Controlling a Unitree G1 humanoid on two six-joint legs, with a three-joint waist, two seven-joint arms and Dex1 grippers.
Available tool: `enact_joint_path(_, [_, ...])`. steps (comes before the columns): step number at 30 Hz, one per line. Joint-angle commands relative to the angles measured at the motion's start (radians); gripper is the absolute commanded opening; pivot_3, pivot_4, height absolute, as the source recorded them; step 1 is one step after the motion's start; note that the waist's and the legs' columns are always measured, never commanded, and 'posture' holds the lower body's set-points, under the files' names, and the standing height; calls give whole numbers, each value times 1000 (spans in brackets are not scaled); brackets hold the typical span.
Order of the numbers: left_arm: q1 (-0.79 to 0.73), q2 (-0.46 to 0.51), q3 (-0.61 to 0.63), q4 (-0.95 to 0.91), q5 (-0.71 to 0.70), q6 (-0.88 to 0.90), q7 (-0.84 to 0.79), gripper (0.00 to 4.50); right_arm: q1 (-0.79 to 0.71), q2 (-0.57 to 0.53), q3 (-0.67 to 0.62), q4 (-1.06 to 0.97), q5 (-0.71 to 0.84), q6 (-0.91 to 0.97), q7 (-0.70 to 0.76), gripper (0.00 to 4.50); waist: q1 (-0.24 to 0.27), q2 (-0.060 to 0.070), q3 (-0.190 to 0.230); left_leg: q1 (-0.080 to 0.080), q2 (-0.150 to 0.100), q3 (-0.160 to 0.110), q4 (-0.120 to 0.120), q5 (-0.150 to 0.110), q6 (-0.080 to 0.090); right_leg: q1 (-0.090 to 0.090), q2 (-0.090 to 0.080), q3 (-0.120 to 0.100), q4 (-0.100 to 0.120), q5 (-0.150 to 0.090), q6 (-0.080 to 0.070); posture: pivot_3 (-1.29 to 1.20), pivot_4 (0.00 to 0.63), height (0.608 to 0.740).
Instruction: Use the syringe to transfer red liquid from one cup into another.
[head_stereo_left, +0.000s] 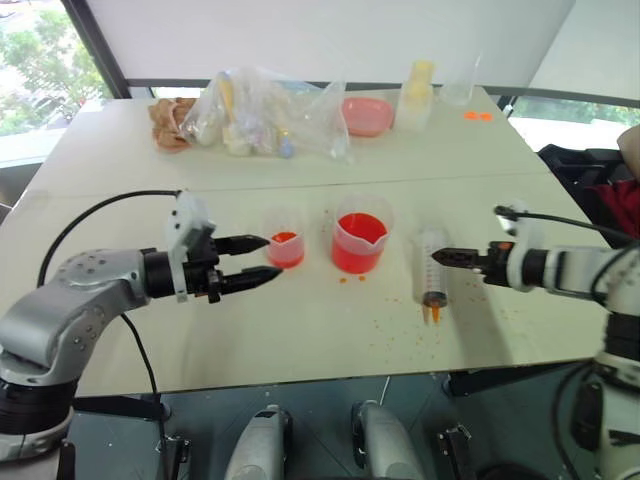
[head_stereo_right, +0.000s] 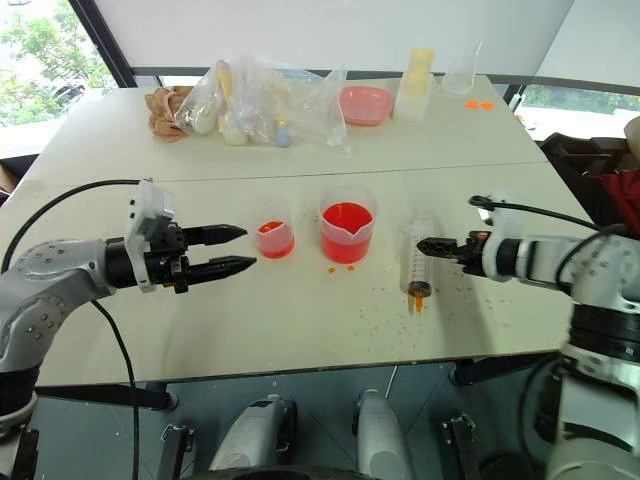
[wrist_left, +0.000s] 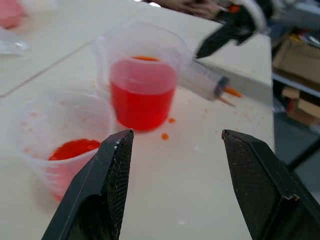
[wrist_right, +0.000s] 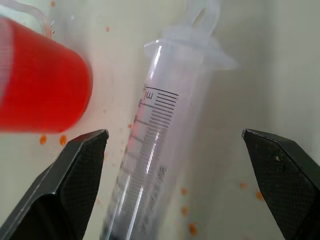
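**Clear plastic syringe lies free on the worktop**

Clear plastic and an orange tip: the syringe (head_stereo_left: 431, 275) lies flat on the pale worktop (head_stereo_left: 300, 340), tip towards the near edge, directly in front of the right gripper (head_stereo_left: 447, 257). That gripper's jaws stand wide apart, one on each side of the barrel in the wrist view, with nothing between them touching; the syringe is not held. Orange-red droplets speckle the worktop around the tip.

Just beyond the syringe, away from the right jaws, stands the larger spouted beaker (head_stereo_left: 360, 238), well filled with red liquid (head_stereo_left: 358, 245). Beside that, closer to the left gripper (head_stereo_left: 258, 261), is the smaller cup (head_stereo_left: 285, 243) with a shallow layer of red at its bottom. The left jaws are parted, empty, and point at the small cup from just beside it without touching.

Well beyond both grippers, at the far side, lie a crumpled clear plastic bag (head_stereo_left: 265, 115) of items, a pink dish (head_stereo_left: 366, 115) and a pale yellow bottle (head_stereo_left: 417, 92).
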Motion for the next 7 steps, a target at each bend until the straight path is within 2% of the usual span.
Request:
enact_joint_path(1, [27,1,77,10,-22,2,30,2958,91,-79,-36,-109,34,-79,153,4470,-2,0,0,0,0,0,0,0,0,0,0,0,0,0,0,0,150,740])
enact_joint_path(3, [47,-1,97,24,-12,-5,49,2958,168,-107,-64,-161,28,-172,237,4470,-1,0,0,0,0,1,0,0,0,0,0,0,0,0,0,0,150,740])
enact_joint_path(5, [102,-6,126,11,2,-17,70,2958,273,-99,-165,-218,36,-278,318,4470,0,0,0,0,0,1,0,0,0,0,0,0,0,0,0,0,150,740])
enact_joint_path(7, [160,-23,168,-14,-7,-26,99,2958,370,-75,-233,-256,5,-372,335,4470,0,0,0,0,1,1,0,0,0,0,0,0,0,0,1,0,150,740])
